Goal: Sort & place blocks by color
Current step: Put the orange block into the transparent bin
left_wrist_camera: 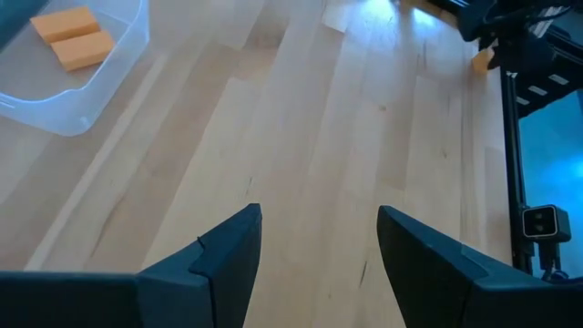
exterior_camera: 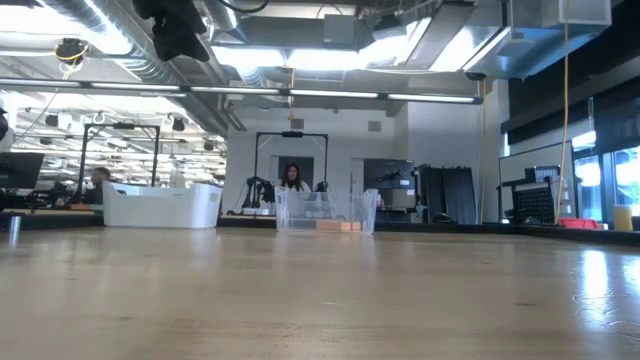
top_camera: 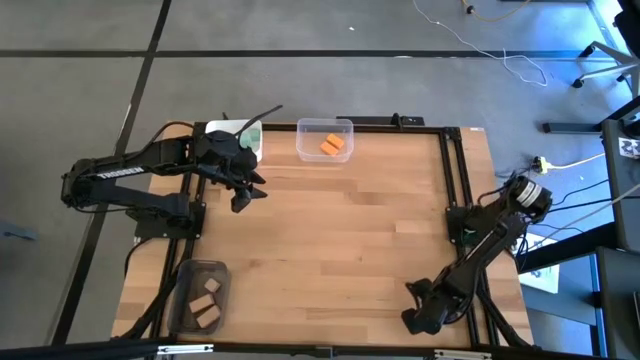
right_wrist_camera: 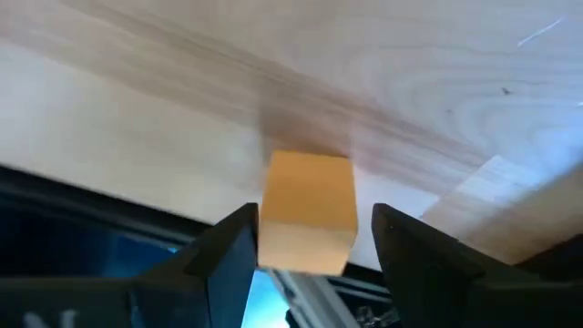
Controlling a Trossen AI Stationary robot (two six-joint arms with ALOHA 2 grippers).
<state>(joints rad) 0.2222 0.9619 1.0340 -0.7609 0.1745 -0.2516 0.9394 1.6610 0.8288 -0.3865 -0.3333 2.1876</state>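
Orange cube [right_wrist_camera: 308, 211] sat at the near right edge of the desk [top_camera: 340, 240], between the right tool's [right_wrist_camera: 310, 239] spread fingers, not gripped as far as I could tell. Left tool [left_wrist_camera: 319, 241] hung wide and empty above bare wood at the far left, just beside the white bin [top_camera: 240, 136]. Two orange blocks [top_camera: 333, 145] lay in the clear bin [top_camera: 325, 126] at the far edge. Tan blocks [top_camera: 206, 304] lay in the dark grey bin [top_camera: 187, 272] at the near left corner.
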